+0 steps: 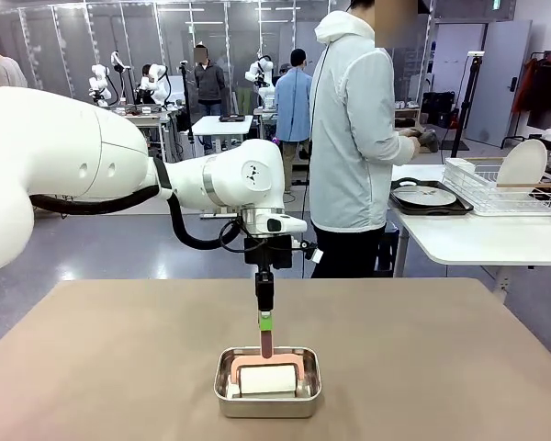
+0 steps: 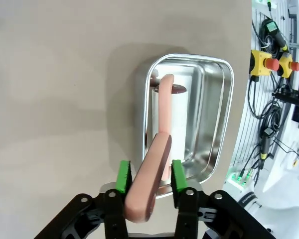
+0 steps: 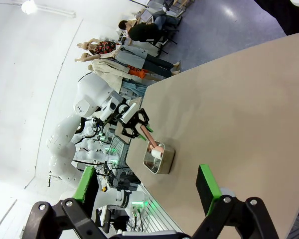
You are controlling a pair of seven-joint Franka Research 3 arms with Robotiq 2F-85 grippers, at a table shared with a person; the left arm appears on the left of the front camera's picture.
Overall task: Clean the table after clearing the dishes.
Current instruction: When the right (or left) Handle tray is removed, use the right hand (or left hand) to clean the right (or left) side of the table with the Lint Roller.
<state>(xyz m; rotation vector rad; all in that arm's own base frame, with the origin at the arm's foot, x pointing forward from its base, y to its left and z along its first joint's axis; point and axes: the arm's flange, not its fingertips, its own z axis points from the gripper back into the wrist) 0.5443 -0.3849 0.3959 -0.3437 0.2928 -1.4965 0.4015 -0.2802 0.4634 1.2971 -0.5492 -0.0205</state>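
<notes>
Left end effector point(image 2: 148, 177) is closing on the pink handle point(image 2: 157, 149) of a cleaning roller, with the green pads point(image 2: 123, 175) at the handle's two sides. It points down at a slant over the steel pan point(image 1: 222, 390). The handle rises upright from the pan between the pads. The roller's white roll point(image 1: 267, 379) lies on its side inside the pan, within the rim. The pan stands on the bench point(image 1: 441, 367), near the robot's edge and about midway across. The left arm point(image 1: 73, 156) reaches in from the robot's left to just above it. Right end effector point(image 3: 145, 174) is released, jaws wide apart with nothing between them. It is held well above the bench and well apart from the pan, looking across the brown top toward the left arm. Dishes are on the white side table point(image 1: 477, 239) at the far right. One white plate point(image 1: 424, 196) lies flat on a dark tray point(image 1: 441, 209). A second plate point(image 1: 522, 165) stands on edge in a white dish rack point(image 1: 482, 188) just beside the tray. A person point(image 1: 349, 138) in a light jacket stands at the far side of the bench, turned toward the side table, hands raised near it. What the hands hold cannot be determined.
</notes>
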